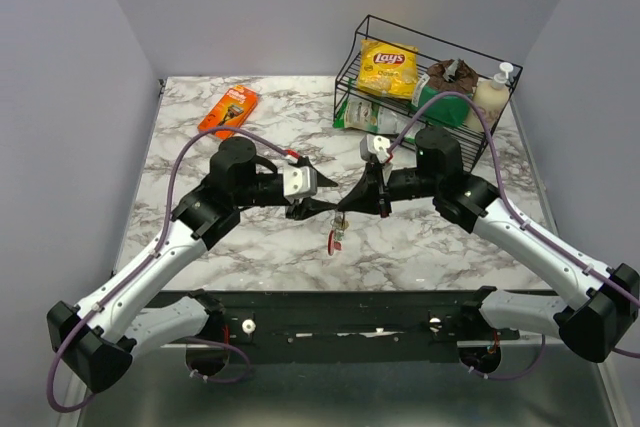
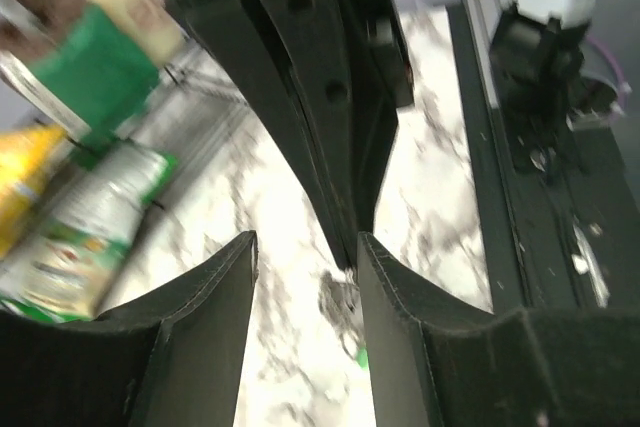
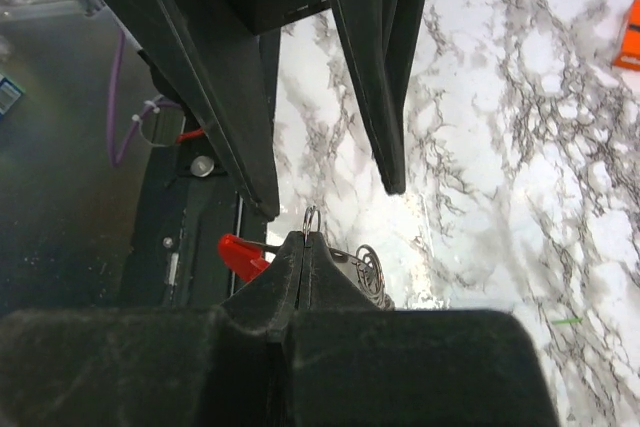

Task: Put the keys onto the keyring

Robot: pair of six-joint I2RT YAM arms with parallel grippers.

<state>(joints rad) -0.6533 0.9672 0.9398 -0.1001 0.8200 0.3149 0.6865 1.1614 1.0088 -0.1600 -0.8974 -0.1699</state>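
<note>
My right gripper [image 1: 344, 213] is shut on a thin metal ring [image 3: 311, 219] that pokes up between its tips [image 3: 310, 239]. A bunch of keys [image 1: 337, 238] hangs from it above the marble table, showing a red head [image 3: 240, 252], a wire coil [image 3: 370, 269], and yellow and green bits. My left gripper [image 1: 316, 209] is open, and its fingers [image 2: 232, 282] straddle the right gripper's shut tips [image 2: 345, 177] without holding anything. A green speck [image 2: 362, 355] shows below. I can make out the D-shaped keyring loop in the right wrist view.
A black wire rack [image 1: 430, 82] at the back right holds a yellow chip bag [image 1: 388, 67], packets and a bottle. An orange packet [image 1: 229, 110] lies at the back left. The black base rail [image 1: 340, 322] runs along the near edge.
</note>
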